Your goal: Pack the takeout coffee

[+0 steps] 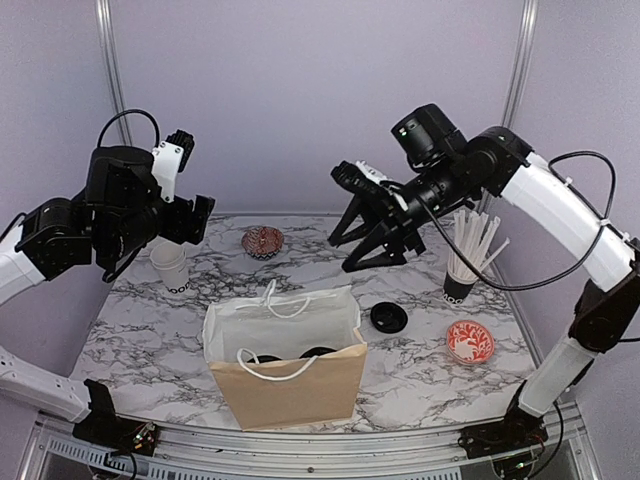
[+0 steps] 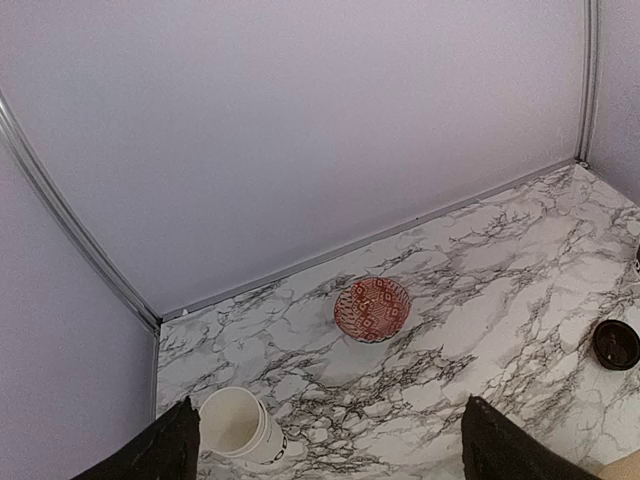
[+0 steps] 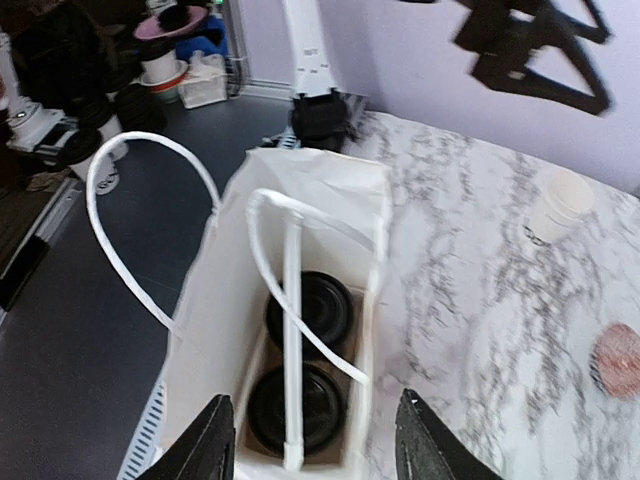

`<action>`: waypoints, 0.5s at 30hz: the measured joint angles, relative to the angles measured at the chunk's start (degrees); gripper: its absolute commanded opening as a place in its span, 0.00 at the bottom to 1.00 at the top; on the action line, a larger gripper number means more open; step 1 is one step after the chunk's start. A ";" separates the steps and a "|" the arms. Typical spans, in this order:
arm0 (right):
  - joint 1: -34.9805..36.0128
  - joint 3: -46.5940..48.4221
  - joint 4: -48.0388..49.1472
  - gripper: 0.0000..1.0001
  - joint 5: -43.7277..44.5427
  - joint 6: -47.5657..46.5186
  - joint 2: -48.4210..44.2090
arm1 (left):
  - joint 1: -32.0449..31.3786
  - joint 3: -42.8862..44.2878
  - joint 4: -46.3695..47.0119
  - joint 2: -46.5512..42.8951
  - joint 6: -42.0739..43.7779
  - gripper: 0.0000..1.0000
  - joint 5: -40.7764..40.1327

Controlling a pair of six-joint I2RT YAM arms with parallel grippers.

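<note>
Two lidded coffee cups (image 3: 308,308) already stand side by side at the bottom of the paper bag (image 1: 285,392), which sits open at the near middle of the tabletop (image 1: 420,372). A third cup (image 1: 170,268) stands bare and uncapped at about 10 o'clock from the bag, and a loose black lid (image 1: 388,318) lies flat at about 3 o'clock from it.

The right gripper (image 3: 312,420) hangs high above the bag mouth, fingers apart and holding nothing. The left gripper (image 2: 330,425) is raised over the far left corner, spread wide and also empty, with the uncapped cup below it.

Packing looks two cups along, with this one between placements. The next move probably calls for drawing the empty right arm back to the right, leaving lid and cup where they are.
</note>
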 measured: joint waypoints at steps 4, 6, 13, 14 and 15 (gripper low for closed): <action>-11.87 -4.92 5.27 0.69 3.98 1.68 -7.56 | 2.51 -0.35 0.07 0.74 1.55 0.96 1.53; -17.77 -11.13 9.79 0.83 7.39 3.72 -13.49 | 4.46 -0.94 0.28 0.79 2.03 0.96 2.67; -32.28 -32.83 28.04 0.99 22.80 12.79 -31.91 | 12.09 -2.62 3.37 0.70 2.51 0.99 5.68; -34.58 -35.12 31.01 0.99 24.96 14.73 -33.33 | 12.98 -2.97 4.46 0.59 2.47 0.99 5.95; -36.37 -36.85 33.33 0.99 27.76 16.55 -34.27 | 13.99 -3.65 5.90 0.26 2.29 0.99 6.10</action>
